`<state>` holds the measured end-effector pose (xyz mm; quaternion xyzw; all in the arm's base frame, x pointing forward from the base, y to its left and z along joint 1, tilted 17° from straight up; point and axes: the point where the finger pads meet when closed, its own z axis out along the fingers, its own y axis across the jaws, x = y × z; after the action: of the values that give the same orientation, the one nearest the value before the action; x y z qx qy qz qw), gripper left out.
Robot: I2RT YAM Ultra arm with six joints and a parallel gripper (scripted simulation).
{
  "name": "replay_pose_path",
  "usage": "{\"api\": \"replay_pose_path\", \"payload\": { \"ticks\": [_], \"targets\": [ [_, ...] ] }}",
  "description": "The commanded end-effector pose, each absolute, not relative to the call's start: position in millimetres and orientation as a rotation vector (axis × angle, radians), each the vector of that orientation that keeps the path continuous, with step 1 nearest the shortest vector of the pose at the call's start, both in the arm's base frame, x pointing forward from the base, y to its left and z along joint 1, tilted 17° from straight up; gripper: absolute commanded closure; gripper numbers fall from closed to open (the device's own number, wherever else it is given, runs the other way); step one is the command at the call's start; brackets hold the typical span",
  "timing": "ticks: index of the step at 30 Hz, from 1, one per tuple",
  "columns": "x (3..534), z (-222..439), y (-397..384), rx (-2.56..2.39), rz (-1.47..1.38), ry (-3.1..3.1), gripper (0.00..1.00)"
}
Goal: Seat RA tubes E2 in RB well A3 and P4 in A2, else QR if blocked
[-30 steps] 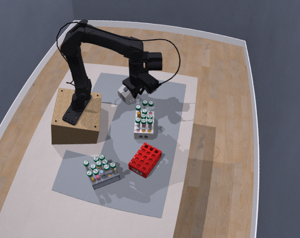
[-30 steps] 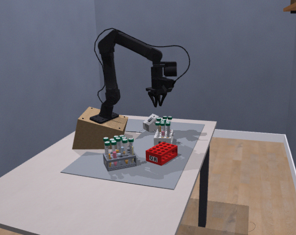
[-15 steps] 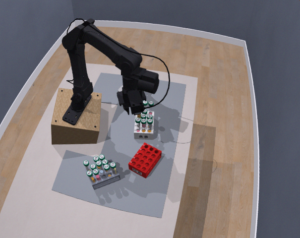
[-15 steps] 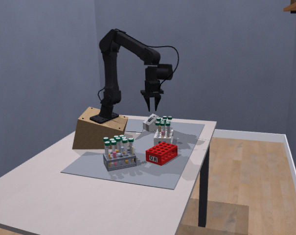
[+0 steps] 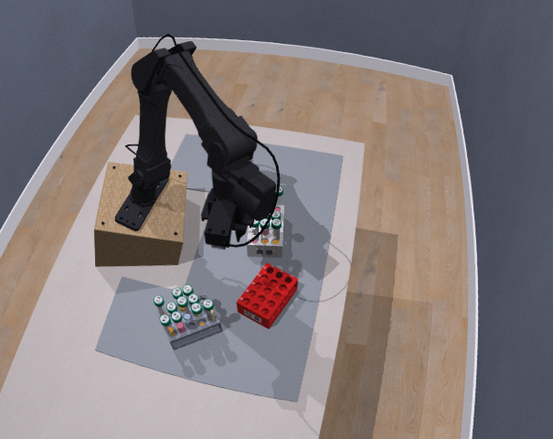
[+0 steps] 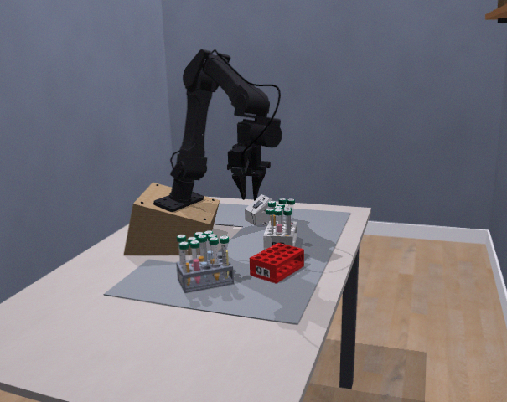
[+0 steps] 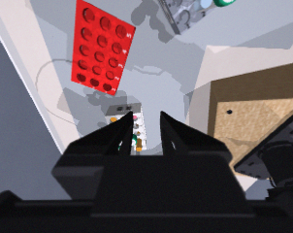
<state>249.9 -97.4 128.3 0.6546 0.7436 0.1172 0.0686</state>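
Black gripper [image 5: 239, 235] [image 6: 249, 198] [image 7: 146, 116]: fingers parted, empty.
Clear the green caps [image 5: 207, 304] [image 6: 224, 239] [image 7: 226, 1] before descending (likely for E2) at the grey rack [image 5: 196, 336] [image 6: 209, 286] [image 7: 170, 16].

Even, fairly bright light falls on the surface [image 5: 54, 369] [image 6: 93, 337], and soft-edged shadows stretch toward the near side from the tubes in the grey rack [image 5: 196, 336] [image 6: 208, 286]. The slate walls look dimmer. Straight edges bow in the top view (rather noticeably). Cap lettering is too small to read, and the wrist view looks soft.
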Motion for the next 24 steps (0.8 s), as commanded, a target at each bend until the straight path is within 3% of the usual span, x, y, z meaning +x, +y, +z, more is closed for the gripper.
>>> {"api": "replay_pose_path", "payload": {
  "ticks": [1,24],
  "targets": [
    [257,136,-101,2.116,0.406,2.116,0.7],
    [246,124,-202,2.156,0.411,2.076,0.7]
  ]
}}
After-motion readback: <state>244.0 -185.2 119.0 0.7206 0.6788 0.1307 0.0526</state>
